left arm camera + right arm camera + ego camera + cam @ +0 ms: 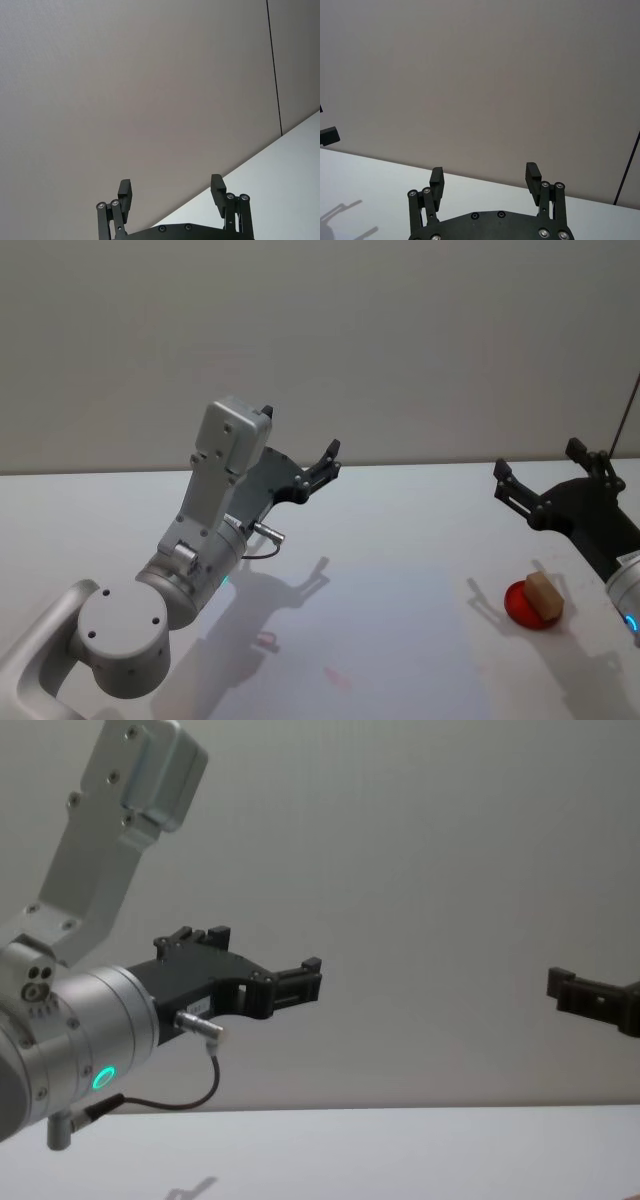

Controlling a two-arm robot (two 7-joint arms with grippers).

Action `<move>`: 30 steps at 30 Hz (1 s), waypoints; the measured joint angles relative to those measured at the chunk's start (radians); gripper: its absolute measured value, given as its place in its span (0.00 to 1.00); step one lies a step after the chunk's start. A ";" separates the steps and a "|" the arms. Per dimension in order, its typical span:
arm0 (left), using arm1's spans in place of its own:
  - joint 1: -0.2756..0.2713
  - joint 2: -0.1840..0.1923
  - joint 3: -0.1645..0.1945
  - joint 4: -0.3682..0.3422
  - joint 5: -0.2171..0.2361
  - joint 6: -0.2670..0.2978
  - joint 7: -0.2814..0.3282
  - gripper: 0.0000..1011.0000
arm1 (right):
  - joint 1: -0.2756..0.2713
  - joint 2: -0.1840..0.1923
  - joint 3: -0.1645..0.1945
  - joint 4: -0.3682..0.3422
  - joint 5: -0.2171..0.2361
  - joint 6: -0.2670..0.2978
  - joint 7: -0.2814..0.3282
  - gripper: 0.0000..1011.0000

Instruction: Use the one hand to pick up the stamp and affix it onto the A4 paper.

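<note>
The stamp [545, 596], a small light-brown block, rests on a red round pad [520, 607] at the right of the white table [400, 570]. My right gripper [538, 462] hangs open in the air above and behind the stamp, with nothing between its slim black fingers [532, 175]; it also enters the chest view [562, 986] from the right. My left gripper [322, 468] is raised at mid-left, open and empty [170, 184], and points at the wall. I cannot tell the A4 paper apart from the white tabletop.
A plain grey wall [400, 340] stands behind the table. The left arm's silver wrist with a green light ring [100, 1078] bulks large at the left, a cable looping under it. Arm shadows fall across the table's middle.
</note>
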 joint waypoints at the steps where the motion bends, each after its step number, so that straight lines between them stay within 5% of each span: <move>1: 0.000 0.000 0.000 0.000 0.000 0.000 0.000 0.99 | 0.000 0.000 0.000 0.000 0.000 0.000 0.000 0.99; 30: 0.000 0.000 0.000 0.000 0.000 0.000 0.000 0.99 | 0.000 0.001 0.001 0.000 0.000 -0.002 0.002 0.99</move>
